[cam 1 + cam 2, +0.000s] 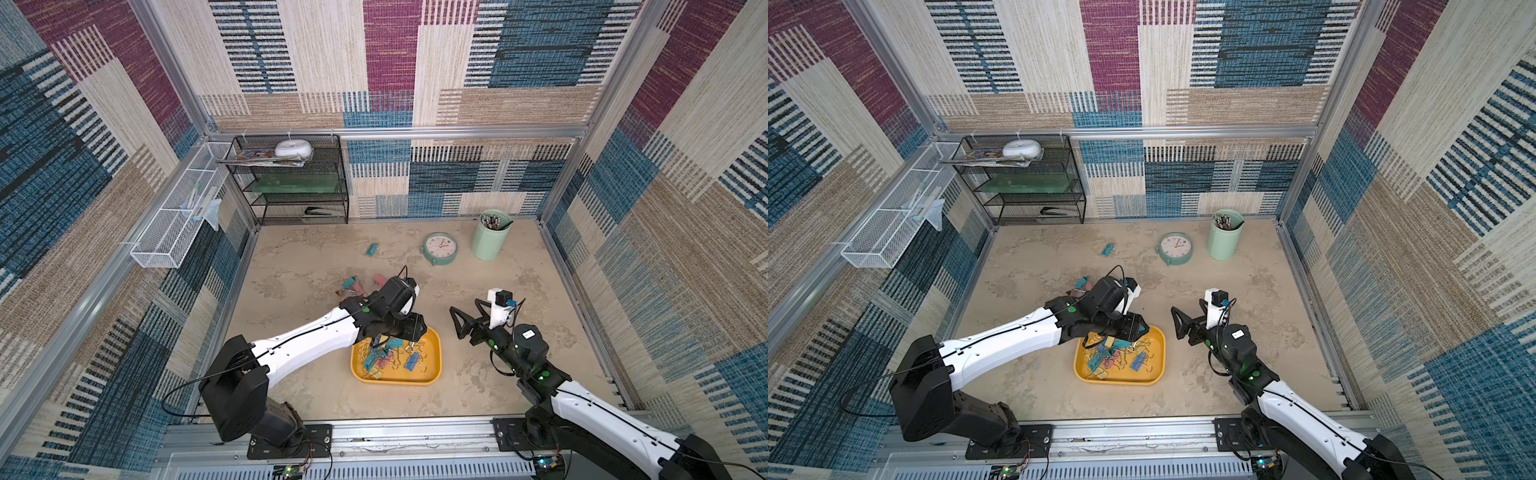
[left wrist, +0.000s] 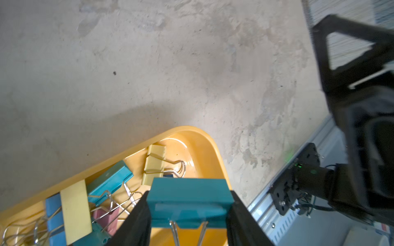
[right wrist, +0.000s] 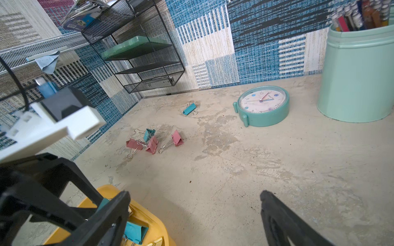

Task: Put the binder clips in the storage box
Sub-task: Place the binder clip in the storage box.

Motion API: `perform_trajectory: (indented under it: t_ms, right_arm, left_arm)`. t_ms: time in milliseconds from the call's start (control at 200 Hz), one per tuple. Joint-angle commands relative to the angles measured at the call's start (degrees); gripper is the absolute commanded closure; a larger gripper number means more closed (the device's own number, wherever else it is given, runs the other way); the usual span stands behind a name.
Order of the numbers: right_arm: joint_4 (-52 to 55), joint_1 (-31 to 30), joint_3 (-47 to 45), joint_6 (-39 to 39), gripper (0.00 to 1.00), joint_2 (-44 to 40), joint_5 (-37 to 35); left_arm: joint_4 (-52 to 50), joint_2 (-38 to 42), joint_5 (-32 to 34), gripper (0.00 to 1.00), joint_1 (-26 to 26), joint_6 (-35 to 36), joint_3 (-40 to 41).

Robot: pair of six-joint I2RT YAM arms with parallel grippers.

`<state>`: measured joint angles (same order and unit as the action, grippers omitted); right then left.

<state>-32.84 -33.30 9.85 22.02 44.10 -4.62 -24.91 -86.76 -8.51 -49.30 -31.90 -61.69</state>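
Grips a teal binder clip (image 2: 187, 209) right above the storage box (image 1: 432, 353).
Sets the yellow box on the tabletop (image 1: 478, 374) near the front edge, with a heap of binder clips (image 1: 390, 357) already lying inside. Poises the left gripper (image 2: 190, 193) over the box's far end, half open and pinching the teal clip by its flat sides, wire handles running back between the fingers. Holds the right gripper (image 3: 195, 192) just beside the box, spread wide and empty. Leaves four loose clips (image 3: 152, 140), pink and teal, clustered farther back, and a lone teal clip (image 3: 189, 109) beyond them.
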Motion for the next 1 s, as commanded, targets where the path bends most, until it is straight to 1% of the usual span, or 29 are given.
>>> perform_trajectory:
  t_ms: [0,170,331,376,481,571,626,686,811,846,912,992]
  right_arm:
    - [-1.1,0.0,-0.1,0.5,0.02,0.0,0.1]
    - [-1.3,0.0,-0.1,0.6,0.02,0.2,0.2]
    - [-1.1,-0.1,-0.1,0.5,0.02,0.1,0.1]
    - [-1.1,0.0,-0.1,0.5,0.02,0.1,0.0]
    - [-1.3,0.0,-0.1,0.5,0.02,0.2,0.0]
    - [-1.4,-0.1,-0.1,0.5,0.02,0.4,0.0]
    - [-1.4,-0.1,-0.1,0.5,0.02,0.4,0.1]
    - [-1.3,0.0,-0.1,0.5,0.02,0.4,0.1]
    - [-1.2,-0.1,-0.1,0.4,0.02,0.3,-0.1]
    - [-1.2,0.0,-0.1,0.4,0.02,0.3,-0.1]
    - [-1.2,-0.1,-0.1,0.3,0.02,0.3,-0.2]
    - [-1.2,-0.1,-0.1,0.4,0.02,0.3,-0.2]
  left_arm:
    - [2.1,-1.9,5.1,0.69,-0.8,-3.2,1.8]
    - [7.3,-7.4,3.9,0.70,-0.9,-5.0,3.8]
    - [6.8,-9.9,7.9,0.70,-0.8,-4.3,3.2]
    - [7.1,-10.1,8.4,0.68,-0.8,-4.2,3.5]
    - [7.2,-10.0,8.0,0.63,-0.8,-3.6,3.3]
    - [6.9,-9.3,7.9,0.62,-0.9,-3.3,2.6]
    - [6.7,-8.7,7.8,0.58,-0.8,-3.0,2.1]
    - [6.0,-8.0,7.8,0.57,-0.9,-2.4,1.1]
    - [2.9,-6.3,8.9,0.46,-0.8,-0.2,-2.2]
    - [1.7,-5.9,9.5,0.44,-0.8,0.5,-3.3]
    - [-0.5,-5.2,10.6,0.44,-0.7,1.9,-5.6]
    - [-1.5,-4.3,11.4,0.50,-0.6,3.0,-7.2]
